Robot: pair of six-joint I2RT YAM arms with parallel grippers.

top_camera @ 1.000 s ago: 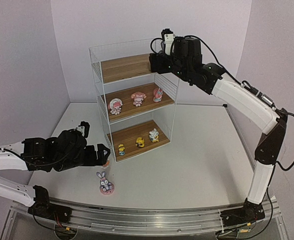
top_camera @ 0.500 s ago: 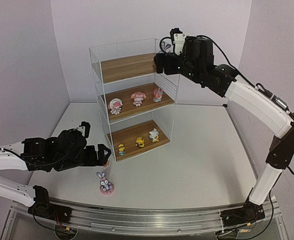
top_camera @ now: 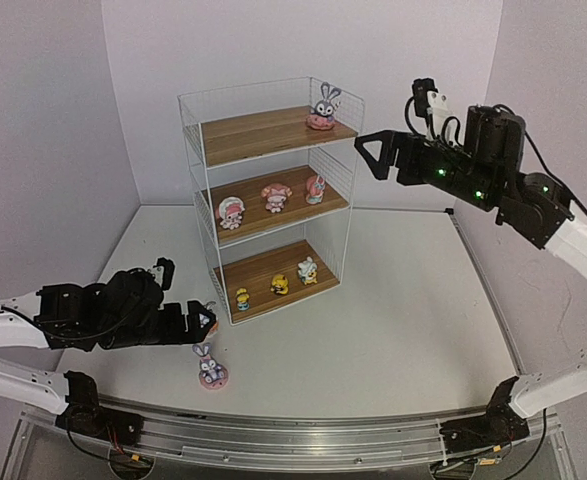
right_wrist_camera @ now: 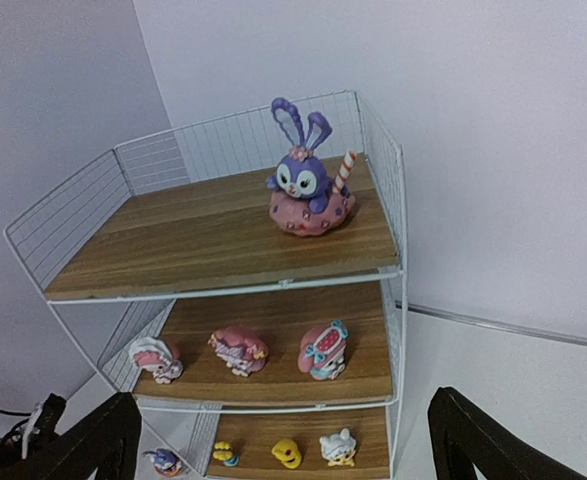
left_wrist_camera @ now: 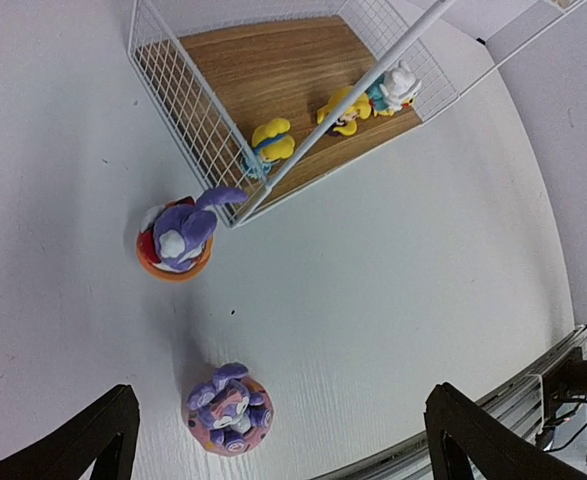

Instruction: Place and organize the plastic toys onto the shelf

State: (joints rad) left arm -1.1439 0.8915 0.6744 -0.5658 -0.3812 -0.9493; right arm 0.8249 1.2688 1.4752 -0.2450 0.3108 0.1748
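Right fingers (right_wrist_camera: 458, 450) withdrawn, spread; bunny (top_camera: 322, 107) atop shelf (top_camera: 258, 136).

Left hand (top_camera: 209, 322) mostly hides 1 bunny (left_wrist_camera: 176, 240); shelf (left_wrist_camera: 273, 70) cropped.

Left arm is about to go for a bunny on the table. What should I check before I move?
1. Left tool open and empty: ok.
2. Near bunny upright and apart from the other bunny: ok.
3. Other bunny clear of the shelf: cannot tell, its ear overlaps the frame in the wrist view.
4. Right tool open, empty and off the shelf: ok.
5. Top-board bunny upright: ok.
6. Free room on the top board: ok, its left part is bare.
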